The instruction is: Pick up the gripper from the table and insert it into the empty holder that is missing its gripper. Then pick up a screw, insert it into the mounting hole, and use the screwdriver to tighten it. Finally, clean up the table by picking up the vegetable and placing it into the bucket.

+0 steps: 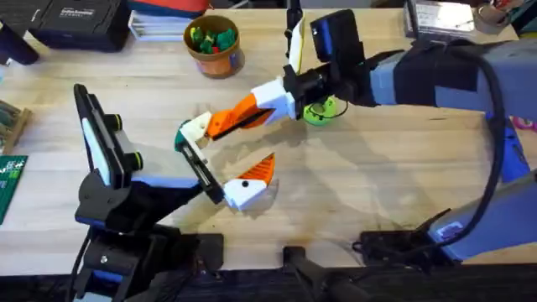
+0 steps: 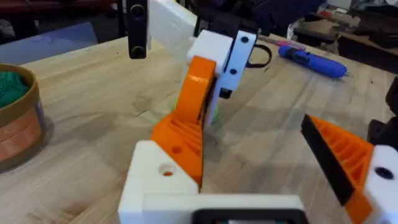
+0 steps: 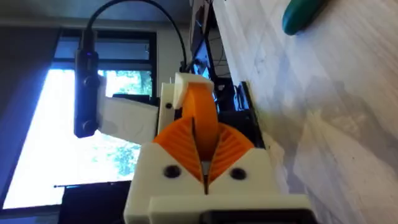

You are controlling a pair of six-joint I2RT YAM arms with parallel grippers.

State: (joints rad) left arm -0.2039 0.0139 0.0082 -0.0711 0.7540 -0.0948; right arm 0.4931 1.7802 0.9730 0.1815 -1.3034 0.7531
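Observation:
My left gripper [image 1: 226, 153] stands open on the table [image 1: 352, 193]. One of its fingers carries an orange tip [image 1: 262, 170]. The other is the white holder [image 1: 195, 128]. My right gripper [image 1: 239, 113] reaches in from the right, shut on the orange ridged gripper [image 1: 216, 126], whose end sits at the holder. In the left wrist view the gripper [image 2: 186, 134] rests against the holder [image 2: 155, 180]. In the right wrist view the pads [image 3: 221, 146] clamp the gripper [image 3: 199, 102]. The dark green vegetable [image 1: 179, 139] lies beside the holder. The bucket [image 1: 214, 44] stands at the back. The blue screwdriver [image 2: 311, 61] lies farther off.
A lime-green disc [image 1: 322, 110] lies under the right arm's wrist. Black boxes and papers line the table's far edge, and a green packet sits at the left edge. Bare wood stretches in front of the right arm.

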